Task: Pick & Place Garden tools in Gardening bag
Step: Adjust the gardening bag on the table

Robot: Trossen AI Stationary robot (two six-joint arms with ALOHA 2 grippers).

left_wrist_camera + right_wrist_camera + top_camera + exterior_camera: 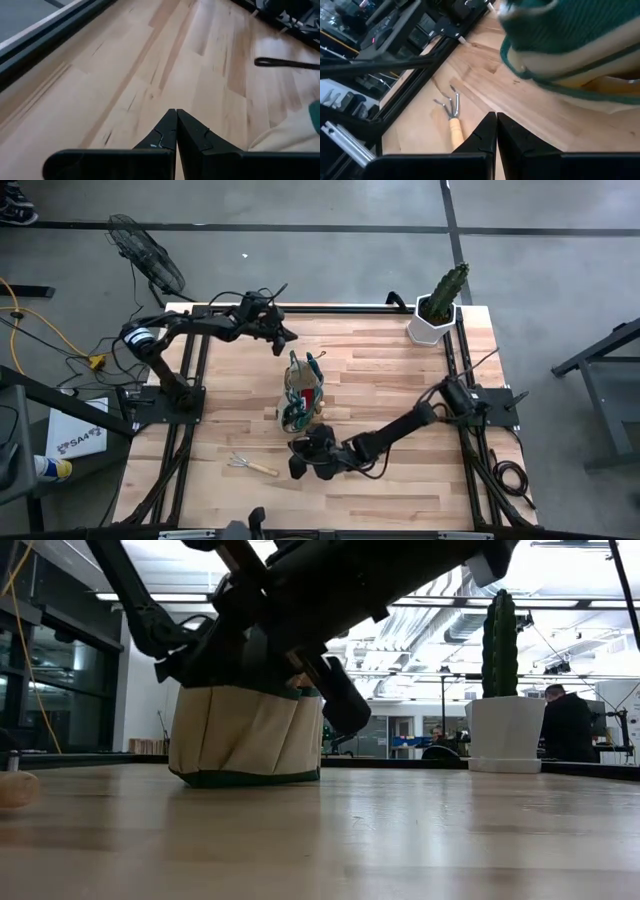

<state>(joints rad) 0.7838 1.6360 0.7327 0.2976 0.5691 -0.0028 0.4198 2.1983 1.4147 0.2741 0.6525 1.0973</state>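
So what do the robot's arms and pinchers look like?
Both arms are dark, jointed and thin, with black cables looped along them. The left gripper and right gripper each end in two black, pointed fingers that make a wedge shape.

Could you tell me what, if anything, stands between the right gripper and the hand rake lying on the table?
Nothing visible does. The right gripper, shut and empty, hangs beside the gardening bag, and only bare table separates it from the hand rake.
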